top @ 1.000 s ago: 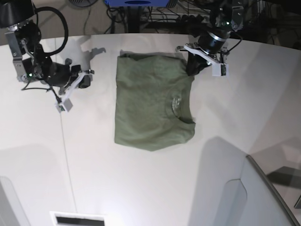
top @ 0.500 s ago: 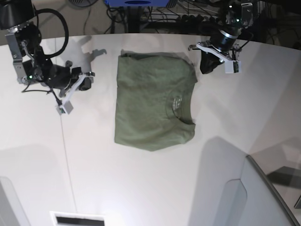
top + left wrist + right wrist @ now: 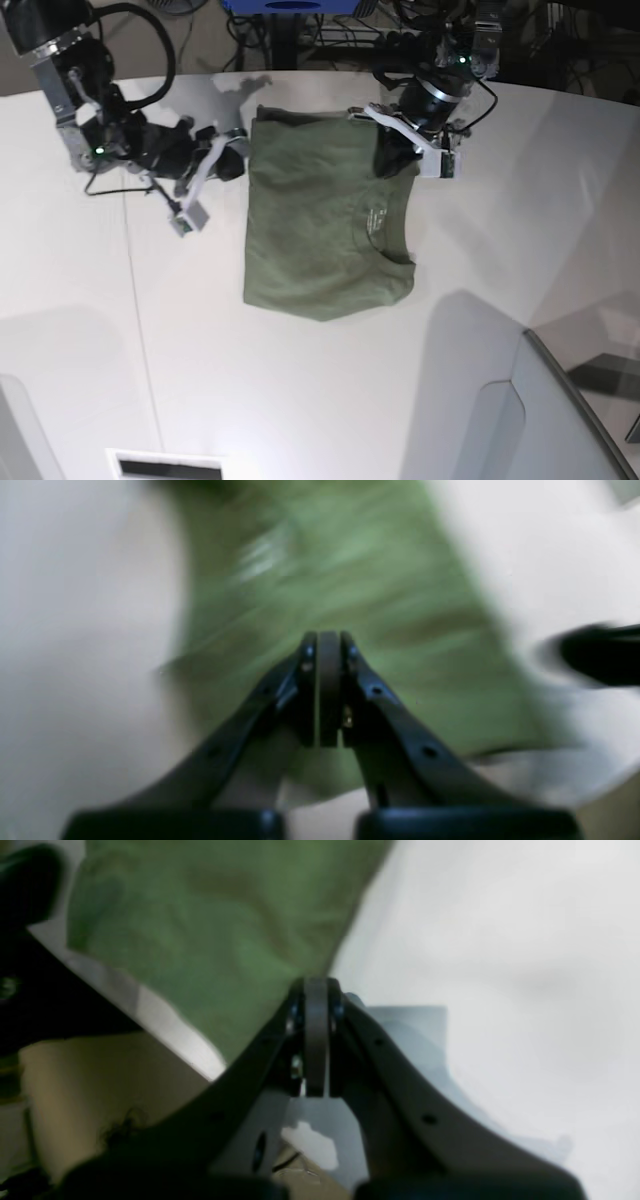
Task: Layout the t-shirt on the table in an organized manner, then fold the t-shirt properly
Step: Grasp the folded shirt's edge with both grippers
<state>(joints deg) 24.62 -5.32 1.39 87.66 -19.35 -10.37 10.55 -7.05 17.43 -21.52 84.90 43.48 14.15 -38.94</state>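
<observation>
The olive-green t-shirt (image 3: pixel 325 225) lies flat as a folded rectangle on the white table (image 3: pixel 500 230), neck label facing up. My left gripper (image 3: pixel 388 160) is shut over the shirt's upper right corner. In the left wrist view its jaws (image 3: pixel 322 637) are pressed together with nothing between them, above the blurred green t-shirt (image 3: pixel 350 580). My right gripper (image 3: pixel 235 165) is shut just off the shirt's upper left edge. The right wrist view shows its closed tips (image 3: pixel 315 985) at the border of the t-shirt (image 3: pixel 215 925) and the bare table (image 3: pixel 500 965).
A grey angled panel (image 3: pixel 560 410) rises at the lower right. A thin dark seam (image 3: pixel 135 300) runs down the table's left side. Cables and a blue object (image 3: pixel 290 8) sit beyond the curved far edge. A white slotted piece (image 3: pixel 165 465) is at the bottom.
Both arms have swung in toward the shirt: the left gripper came from beyond the right corner to over it, and the right gripper moved right to the left edge. The shirt has not shifted.
</observation>
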